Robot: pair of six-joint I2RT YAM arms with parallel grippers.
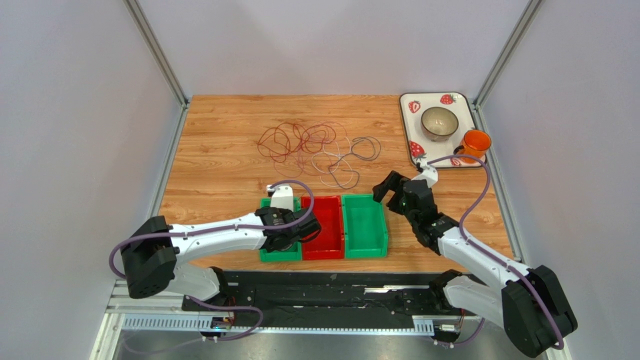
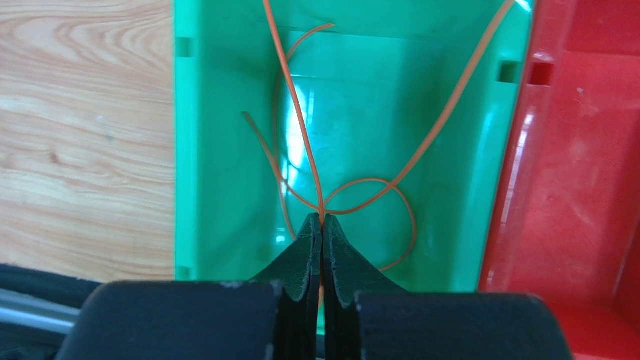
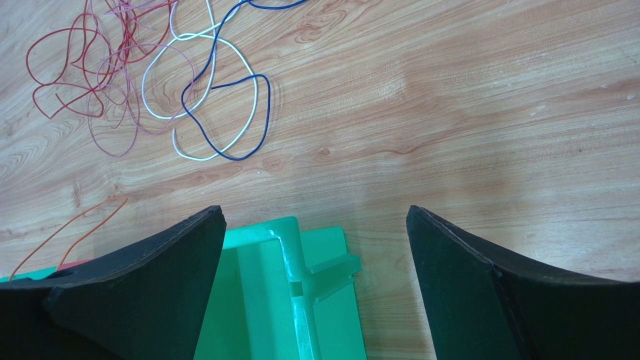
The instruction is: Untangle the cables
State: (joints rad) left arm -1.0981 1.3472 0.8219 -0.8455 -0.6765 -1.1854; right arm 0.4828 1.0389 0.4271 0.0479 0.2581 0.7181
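Note:
A tangle of thin cables (image 1: 315,146), red, brown-orange, white and dark, lies on the wooden table beyond the bins. It also shows in the right wrist view (image 3: 150,75), with a white and a dark blue loop at its right side. My left gripper (image 2: 322,219) is shut on an orange cable (image 2: 300,127) and holds it inside the left green bin (image 2: 225,150); the cable loops over the bin floor. My right gripper (image 3: 315,217) is open and empty above the far right corner of the right green bin (image 3: 282,285).
Three bins stand in a row at the near edge: green (image 1: 268,253), red (image 1: 327,225), green (image 1: 364,225). A strawberry-patterned tray (image 1: 413,135) with a ceramic bowl (image 1: 439,122) and an orange cup (image 1: 475,142) sits at the far right corner.

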